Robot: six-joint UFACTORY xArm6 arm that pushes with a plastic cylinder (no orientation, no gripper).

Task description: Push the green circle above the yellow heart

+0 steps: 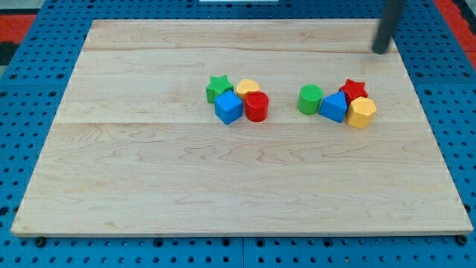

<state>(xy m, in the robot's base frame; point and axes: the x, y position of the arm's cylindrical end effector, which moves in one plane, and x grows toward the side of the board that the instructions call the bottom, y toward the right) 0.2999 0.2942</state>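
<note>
On the wooden board (149, 171) my tip (381, 50) stands bare, well apart from the green circle (310, 99), which is not yet above the yellow heart (248, 87).

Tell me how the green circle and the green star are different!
The green circle is round; the green star has points. The circle sits in the view's right cluster beside a blue block, the star in the left cluster by the yellow heart. Both are green, far from my tip.

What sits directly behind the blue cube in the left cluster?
Behind the blue cube, toward the view's top, are the green star and yellow heart. Their lower parts are covered. My tip is far away.
</note>
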